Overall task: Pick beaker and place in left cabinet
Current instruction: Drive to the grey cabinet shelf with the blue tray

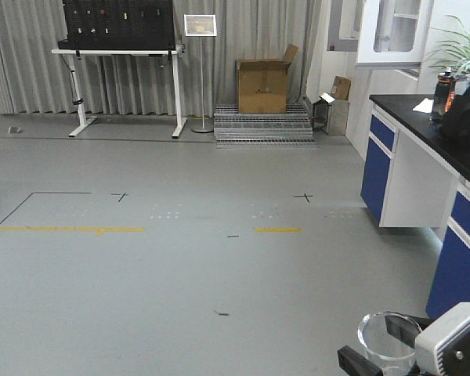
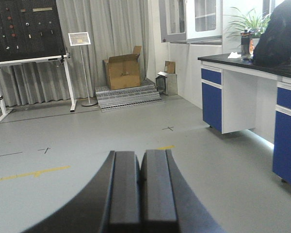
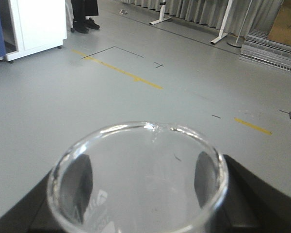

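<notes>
Facing a wide grey floor [image 1: 180, 266], I have the blue-drawered lab bench [image 1: 411, 180] off to my right and a glass-doored cabinet [image 1: 395, 27] above its far end. I can't tell whether that one is the left cabinet I'm meant to reach. (operator)

Where's the beaker? (spotter)

The beaker [image 1: 385, 335] is low at the right edge of the front view, upright and mouth up. It is carried over bare floor, well apart from bench and cabinet alike. (operator)

What worries you from here? (spotter)

Smooth glass over a hard floor. I'd judge that a jolt from the base or a quick swing could let it slide down through the pads and shatter. Squeezing harder to stop that could crack the wall. Passing close to the bench edge could clip the flared rim. (operator)

And the grippers? (spotter)

The right gripper [image 3: 143, 179] is clamped on the beaker's wall, its jaws spread just to the glass's width, with a dark pad [image 3: 80, 179] showing through each side. The left gripper [image 2: 138, 189] has its pads pressed flat together, holding nothing. (operator)
</notes>
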`<state>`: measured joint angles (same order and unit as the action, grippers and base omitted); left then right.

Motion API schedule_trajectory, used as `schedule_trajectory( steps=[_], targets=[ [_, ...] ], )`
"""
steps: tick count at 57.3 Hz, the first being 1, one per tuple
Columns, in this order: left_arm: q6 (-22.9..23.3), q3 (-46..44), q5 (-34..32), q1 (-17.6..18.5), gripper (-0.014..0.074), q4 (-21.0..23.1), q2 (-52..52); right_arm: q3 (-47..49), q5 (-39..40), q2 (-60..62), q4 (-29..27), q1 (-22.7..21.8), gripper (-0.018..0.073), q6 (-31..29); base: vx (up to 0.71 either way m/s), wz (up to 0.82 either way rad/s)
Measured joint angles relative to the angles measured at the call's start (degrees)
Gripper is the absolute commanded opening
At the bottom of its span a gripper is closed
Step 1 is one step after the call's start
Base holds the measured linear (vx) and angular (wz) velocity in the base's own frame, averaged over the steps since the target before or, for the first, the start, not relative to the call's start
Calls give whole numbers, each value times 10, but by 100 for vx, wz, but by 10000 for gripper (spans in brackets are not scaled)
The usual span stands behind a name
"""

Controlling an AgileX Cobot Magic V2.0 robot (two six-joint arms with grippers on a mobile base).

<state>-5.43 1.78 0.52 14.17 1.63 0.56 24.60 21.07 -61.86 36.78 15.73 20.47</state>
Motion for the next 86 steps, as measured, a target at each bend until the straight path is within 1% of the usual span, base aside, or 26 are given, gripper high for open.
schedule_trajectory(
  steps=[40, 86],
  targets=[
    [0, 0, 0, 0, 1, 0, 0, 0, 0, 0, 0, 0, -6, 0, 66, -6],
    [0, 0, 0, 0, 1, 0, 0, 0, -1, 0, 0, 0, -6, 0, 74, -1]
  ],
)
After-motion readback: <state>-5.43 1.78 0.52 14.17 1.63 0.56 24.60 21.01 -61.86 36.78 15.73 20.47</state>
